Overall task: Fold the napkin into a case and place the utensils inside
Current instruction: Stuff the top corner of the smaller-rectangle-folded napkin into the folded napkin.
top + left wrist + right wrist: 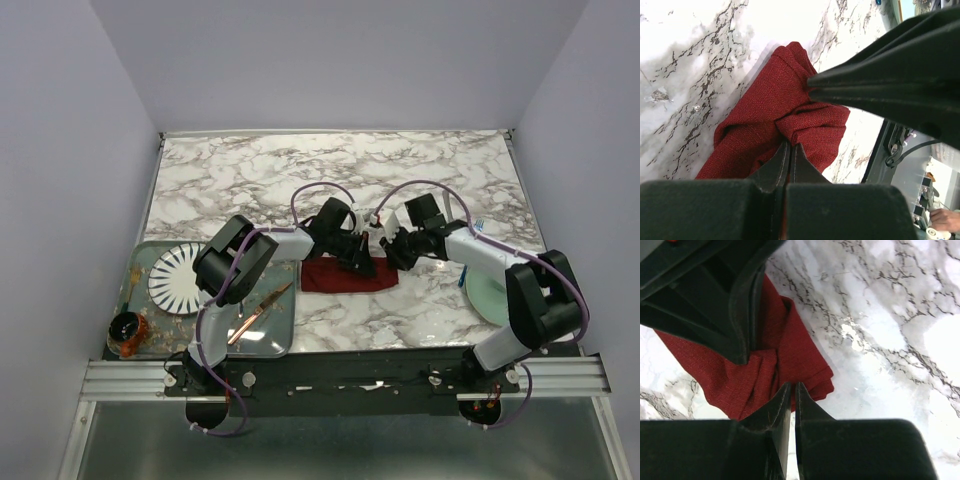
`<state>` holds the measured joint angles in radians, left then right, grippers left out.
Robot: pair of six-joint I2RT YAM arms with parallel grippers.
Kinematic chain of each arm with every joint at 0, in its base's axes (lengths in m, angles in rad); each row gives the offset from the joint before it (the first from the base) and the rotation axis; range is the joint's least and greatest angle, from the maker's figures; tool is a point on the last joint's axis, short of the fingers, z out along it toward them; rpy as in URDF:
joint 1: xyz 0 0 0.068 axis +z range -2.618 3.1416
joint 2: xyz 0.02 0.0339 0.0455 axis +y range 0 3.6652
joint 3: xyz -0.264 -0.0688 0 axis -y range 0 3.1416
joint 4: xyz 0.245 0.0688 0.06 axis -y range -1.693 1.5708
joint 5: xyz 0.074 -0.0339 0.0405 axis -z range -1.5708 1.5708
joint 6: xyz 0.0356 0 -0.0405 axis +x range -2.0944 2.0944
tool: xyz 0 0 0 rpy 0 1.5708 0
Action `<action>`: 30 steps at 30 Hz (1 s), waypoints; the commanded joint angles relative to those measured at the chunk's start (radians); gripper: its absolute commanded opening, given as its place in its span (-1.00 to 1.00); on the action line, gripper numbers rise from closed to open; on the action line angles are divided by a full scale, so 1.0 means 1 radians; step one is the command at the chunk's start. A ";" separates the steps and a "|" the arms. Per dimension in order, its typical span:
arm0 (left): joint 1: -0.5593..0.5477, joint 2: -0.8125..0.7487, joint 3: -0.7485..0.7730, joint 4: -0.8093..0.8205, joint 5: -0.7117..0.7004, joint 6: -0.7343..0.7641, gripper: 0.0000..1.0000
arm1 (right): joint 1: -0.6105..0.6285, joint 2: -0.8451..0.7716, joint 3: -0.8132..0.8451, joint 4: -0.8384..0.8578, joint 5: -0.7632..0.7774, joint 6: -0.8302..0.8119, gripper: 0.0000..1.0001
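Observation:
The dark red napkin (pixel 345 276) lies bunched and partly folded on the marble table, just ahead of the two arms. My left gripper (pixel 358 260) comes in from the left, its jaws pressed together on a rolled fold of the napkin (pixel 790 100). My right gripper (pixel 393 256) comes in from the right, nearly touching the left one, its jaws closed to a thin slit on the napkin (pixel 790 347) near its layered edge. A small piece of the fork's blue handle (pixel 479 227) shows behind the right forearm; the fork's tines and part of another, grey utensil show too.
A grey tray (pixel 285 345) at the near left holds a black-and-white striped plate (pixel 178 279), a copper-coloured knife (pixel 258 312) and a small dark jar (pixel 127 331). A pale green plate (pixel 487 292) sits at the near right, partly under the right arm.

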<state>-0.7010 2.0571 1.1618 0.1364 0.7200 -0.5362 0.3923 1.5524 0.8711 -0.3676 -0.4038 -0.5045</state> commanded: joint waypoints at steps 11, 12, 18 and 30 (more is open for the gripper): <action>0.020 0.071 -0.045 -0.093 -0.097 0.027 -1.00 | 0.063 0.025 -0.020 0.038 0.008 -0.045 -0.42; 0.020 0.071 -0.045 -0.093 -0.097 0.028 -1.00 | 0.065 0.031 -0.015 0.039 0.005 -0.040 -0.40; 0.021 0.074 -0.044 -0.095 -0.097 0.028 -1.00 | 0.082 0.063 -0.004 0.039 0.031 -0.039 -0.36; 0.029 0.072 -0.048 -0.098 -0.099 0.028 -1.00 | 0.089 0.091 0.019 0.055 0.169 0.003 -0.84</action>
<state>-0.6827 2.0628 1.1591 0.1474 0.7322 -0.5518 0.4740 1.6234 0.8864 -0.3325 -0.3458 -0.5179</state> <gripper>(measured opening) 0.014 0.204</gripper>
